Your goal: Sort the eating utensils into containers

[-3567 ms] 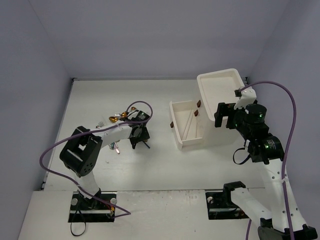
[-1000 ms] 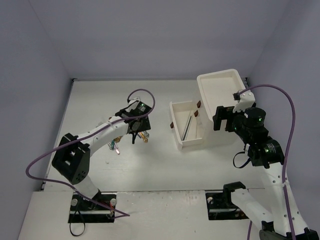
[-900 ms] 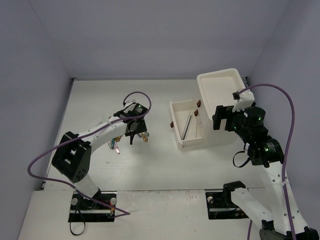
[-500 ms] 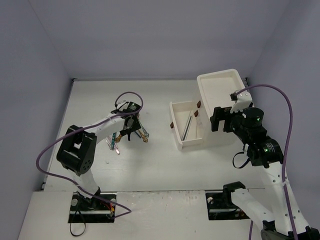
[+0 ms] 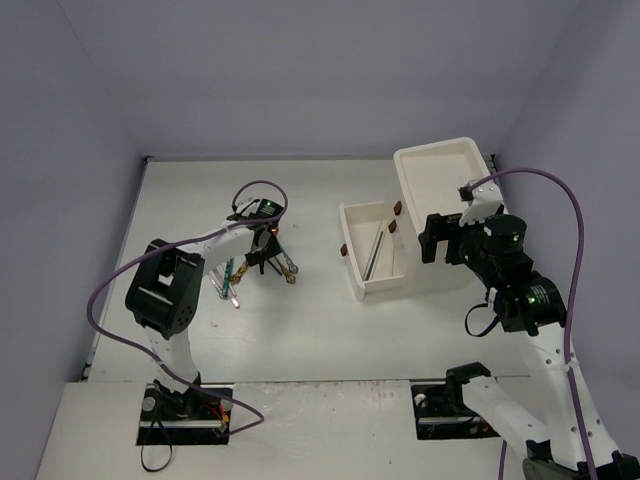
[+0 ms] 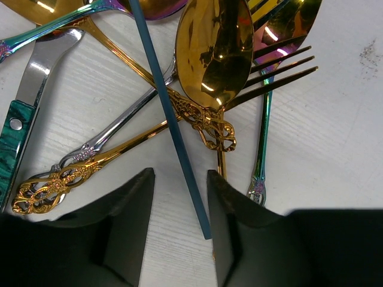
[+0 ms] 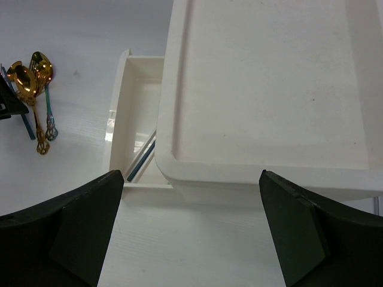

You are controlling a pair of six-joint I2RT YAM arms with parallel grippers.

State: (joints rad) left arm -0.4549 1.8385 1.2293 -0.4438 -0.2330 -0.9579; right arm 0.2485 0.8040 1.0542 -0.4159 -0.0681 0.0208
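The left gripper (image 6: 179, 176) stands low over a heap of cutlery, left of centre in the overhead view (image 5: 258, 262). Its jaws are part open and clamp nothing. In the wrist view its two black fingers (image 6: 128, 221) fill the lower edge, and the lower end of a teal rod (image 6: 170, 119) lies between them, closer to the right-hand one. The rod runs up to the top edge of that frame, across the other pieces.

At far left lies a piece with a green marbled handle (image 6: 11, 140). Beside it an ornate gold handle (image 6: 60, 179) slants up toward the centre. A gold spoon (image 6: 215, 54) fills the upper middle with its bowl facing up. To its right a fork (image 6: 281, 66) spreads dark tines, and an iridescent handle (image 6: 261, 149) points down onto the white table (image 6: 335, 149).

Right of centre in the overhead view, a shallow white drawer (image 5: 372, 280) stands pulled out, with thin rods (image 5: 376, 250) lying along it. It belongs to the white drawer unit (image 5: 440, 170) just beyond, toward upper right.

The right gripper (image 7: 191, 176) hangs above that unit (image 7: 263, 89), its jaws spread wide and holding nothing.
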